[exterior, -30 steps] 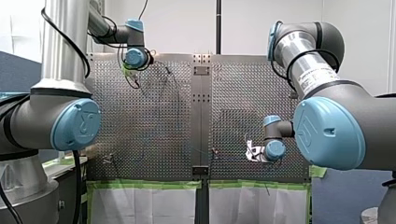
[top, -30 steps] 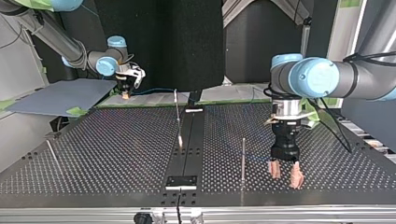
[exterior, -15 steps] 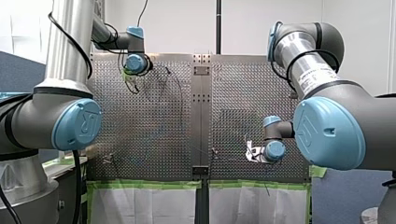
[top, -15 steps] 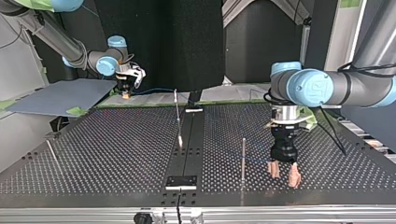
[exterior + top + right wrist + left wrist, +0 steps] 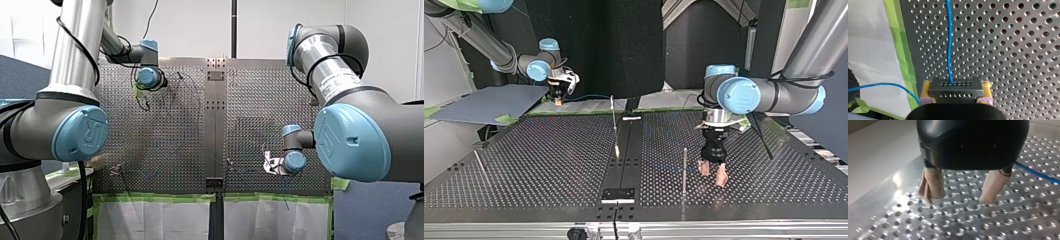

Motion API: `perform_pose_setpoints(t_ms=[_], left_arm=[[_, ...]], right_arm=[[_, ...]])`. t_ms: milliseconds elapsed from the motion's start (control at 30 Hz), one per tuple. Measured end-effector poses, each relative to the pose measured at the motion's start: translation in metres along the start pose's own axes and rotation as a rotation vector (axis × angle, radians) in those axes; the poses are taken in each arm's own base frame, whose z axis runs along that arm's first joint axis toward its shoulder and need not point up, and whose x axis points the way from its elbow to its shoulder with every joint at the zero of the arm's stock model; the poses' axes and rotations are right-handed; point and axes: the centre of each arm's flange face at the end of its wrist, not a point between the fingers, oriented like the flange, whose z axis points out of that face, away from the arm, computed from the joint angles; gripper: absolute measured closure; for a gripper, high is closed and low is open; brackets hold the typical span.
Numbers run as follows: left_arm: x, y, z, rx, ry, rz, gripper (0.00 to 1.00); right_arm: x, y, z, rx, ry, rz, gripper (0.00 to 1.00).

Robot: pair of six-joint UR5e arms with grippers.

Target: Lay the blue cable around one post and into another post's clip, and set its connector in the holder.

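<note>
Clamping the connector [image 5: 955, 90] at the tabletop [image 5: 1023, 50] edge, our right hand [image 5: 558, 101] sends the blue cable [image 5: 949, 45] straight ahead; our left hand [image 5: 959, 198], released, hovers beside that cable, nearer the post [image 5: 684, 170]

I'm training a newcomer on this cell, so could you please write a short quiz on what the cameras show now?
1. True or false: my left gripper is shut.
2. My right gripper holds: A) a tape roll, B) the black connector, C) nothing.
3. Fill in: in the top view, the upright thing nearest my left gripper is a ____.
Key: 1 false, it is open; 2 B; 3 post.
</note>
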Motion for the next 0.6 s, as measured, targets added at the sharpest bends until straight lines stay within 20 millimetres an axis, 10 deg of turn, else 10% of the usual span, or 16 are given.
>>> perform_pose_setpoints(t_ms=[600], left_arm=[[0.0, 0.005, 0.002, -0.007, -0.003, -0.019, 0.0]], right_arm=[[0.044, 0.025, -0.006, -0.073, 0.02, 0.009, 0.75]])
